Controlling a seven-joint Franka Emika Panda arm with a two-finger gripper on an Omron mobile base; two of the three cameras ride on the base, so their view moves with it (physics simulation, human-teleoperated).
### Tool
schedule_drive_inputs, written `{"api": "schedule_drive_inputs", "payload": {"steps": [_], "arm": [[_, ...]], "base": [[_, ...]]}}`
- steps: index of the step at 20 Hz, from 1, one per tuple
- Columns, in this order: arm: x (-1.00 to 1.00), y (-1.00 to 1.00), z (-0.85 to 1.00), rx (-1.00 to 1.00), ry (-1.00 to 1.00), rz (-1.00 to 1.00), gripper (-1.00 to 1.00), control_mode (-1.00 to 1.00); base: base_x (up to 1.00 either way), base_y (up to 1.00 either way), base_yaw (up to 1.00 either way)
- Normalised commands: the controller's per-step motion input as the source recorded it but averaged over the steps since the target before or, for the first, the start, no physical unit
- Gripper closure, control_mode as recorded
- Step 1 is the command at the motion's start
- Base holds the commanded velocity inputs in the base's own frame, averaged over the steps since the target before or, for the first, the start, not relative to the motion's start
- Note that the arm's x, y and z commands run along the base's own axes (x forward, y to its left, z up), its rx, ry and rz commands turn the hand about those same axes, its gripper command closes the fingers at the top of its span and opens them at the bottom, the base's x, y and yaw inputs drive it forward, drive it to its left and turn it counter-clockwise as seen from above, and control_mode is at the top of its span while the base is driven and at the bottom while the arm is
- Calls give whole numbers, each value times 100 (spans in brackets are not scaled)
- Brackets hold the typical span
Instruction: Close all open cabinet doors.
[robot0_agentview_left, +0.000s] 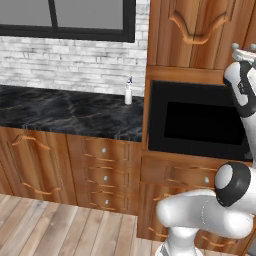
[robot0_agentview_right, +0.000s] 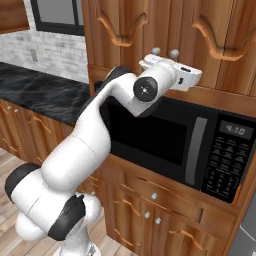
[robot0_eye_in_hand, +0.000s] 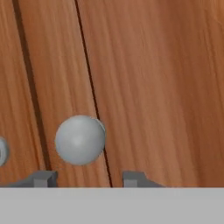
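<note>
where the white arm reaches up over the oven, its gripper sits right in front of the cabinet doors, the tall reddish-brown panels with curved arch mouldings that fill the wall above the black glossy oven front. in the hand view the two grey fingertips rise at the bottom with a clear gap between them, and a round silver knob hangs just above that gap, a little toward the left tip; nothing is pinched between the tips, so the pincer looks released, though whether a tip touches the knob i cannot tell. a thin dark seam runs down the wood just right of the knob, and the edge of a second knob peeks in at the far left of that view. in the right base view the two knobs sit side by side just behind the white hand, at the foot of the upper doors. the doors around the seam look flush with each other; whether any door stands slightly ajar i cannot tell.

in the left base view the upper door shows above the oven, with the arm's hand at the right edge. to the left lies a dark marbled counter with a small white bottle standing at its far right end, near the brick wall. below the counter are a lower arched door and a stack of drawer fronts with silver knobs.
</note>
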Motion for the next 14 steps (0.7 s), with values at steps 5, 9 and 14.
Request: {"api": "schedule_drive_inputs", "payload": {"steps": [5,9,14], "arm": [[100,25,-27,-17,47,-27,-100,-100],[100,2,-38,-12,47,-29,-100,-100],[100,0,-47,-8,15,-16,-100,-100]], "base": [[0,0,0],[0,0,0],[0,0,0]]}}
